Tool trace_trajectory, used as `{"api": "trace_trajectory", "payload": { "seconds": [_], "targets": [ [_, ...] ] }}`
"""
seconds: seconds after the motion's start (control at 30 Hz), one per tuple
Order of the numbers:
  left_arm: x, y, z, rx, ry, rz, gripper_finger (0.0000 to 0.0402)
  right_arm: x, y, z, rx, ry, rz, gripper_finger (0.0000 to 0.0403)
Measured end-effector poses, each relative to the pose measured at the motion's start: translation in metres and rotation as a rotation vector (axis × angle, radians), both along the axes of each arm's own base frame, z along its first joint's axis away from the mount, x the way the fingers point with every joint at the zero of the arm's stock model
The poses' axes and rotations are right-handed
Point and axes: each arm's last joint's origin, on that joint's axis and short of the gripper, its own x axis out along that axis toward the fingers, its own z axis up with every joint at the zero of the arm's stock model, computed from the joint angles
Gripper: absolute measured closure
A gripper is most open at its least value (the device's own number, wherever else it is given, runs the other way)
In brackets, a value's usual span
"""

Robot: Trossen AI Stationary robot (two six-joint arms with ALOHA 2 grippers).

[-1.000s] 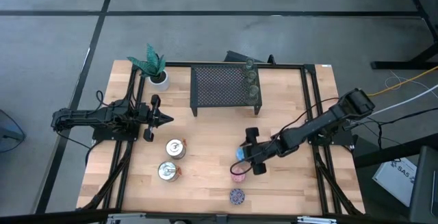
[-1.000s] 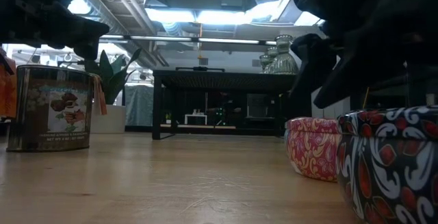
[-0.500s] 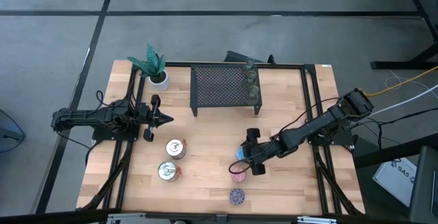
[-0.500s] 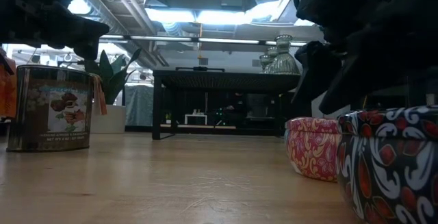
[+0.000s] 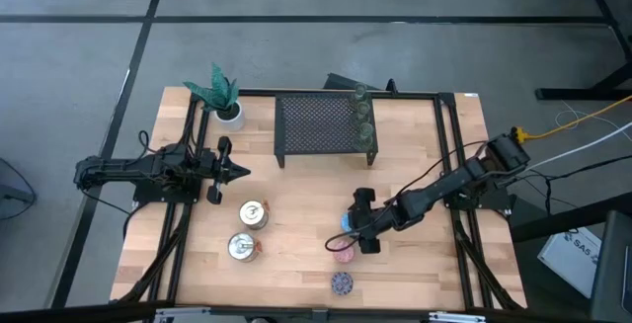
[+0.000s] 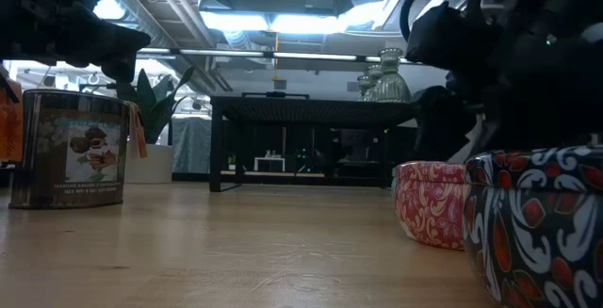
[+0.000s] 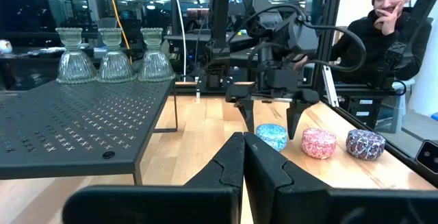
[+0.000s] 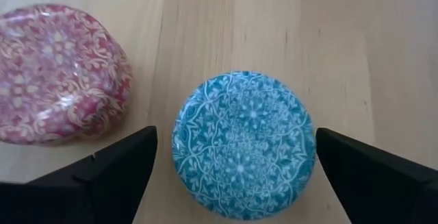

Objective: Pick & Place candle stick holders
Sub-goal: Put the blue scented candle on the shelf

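Note:
My right gripper (image 5: 362, 221) hangs open over the blue candle stick holder (image 8: 244, 154), slanting down, one finger (image 8: 116, 169) on each side of it and not touching. The blue holder stands on the table beside the pink one (image 8: 61, 73); the purple one (image 5: 342, 282) stands nearer the front edge. Two silvery holders (image 5: 254, 213) (image 5: 242, 247) stand left of centre. Three glassy holders (image 7: 114, 56) stand in a row on the black mesh rack (image 5: 316, 125). My left gripper (image 5: 233, 172) waits shut at the left, pointing level.
A white pot with a green plant (image 5: 225, 101) stands at the far left corner. Black frame rails (image 5: 449, 135) run along the table's sides. A person (image 7: 390, 25) sits beyond the table. Bare wood lies between the silvery holders and the blue one.
My right gripper has sunk toward the blue holder and rolled a little about its own axis, staying open. The holders have not moved.

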Motion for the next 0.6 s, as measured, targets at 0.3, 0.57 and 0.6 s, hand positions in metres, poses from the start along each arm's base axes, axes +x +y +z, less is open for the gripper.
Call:
{"api": "trace_trajectory", "payload": {
  "seconds": [0.3, 0.57, 0.6],
  "targets": [
    [0.0000, 0.0000, 0.0000, 0.000, 0.000, 0.000, 0.0400, 0.0002, 0.0013, -0.0059, -0.008, 0.016, 0.003, 0.0004],
    [0.0000, 0.0000, -0.0001, 0.000, 0.001, 0.000, 0.0400, 0.0001, 0.0012, -0.0060, -0.010, 0.017, 0.003, 0.0004],
    [0.0000, 0.0000, 0.0000, 0.000, 0.000, 0.000, 0.0400, 0.0003, 0.0011, -0.0059, -0.009, 0.015, 0.003, 0.0004]
  ]
}}
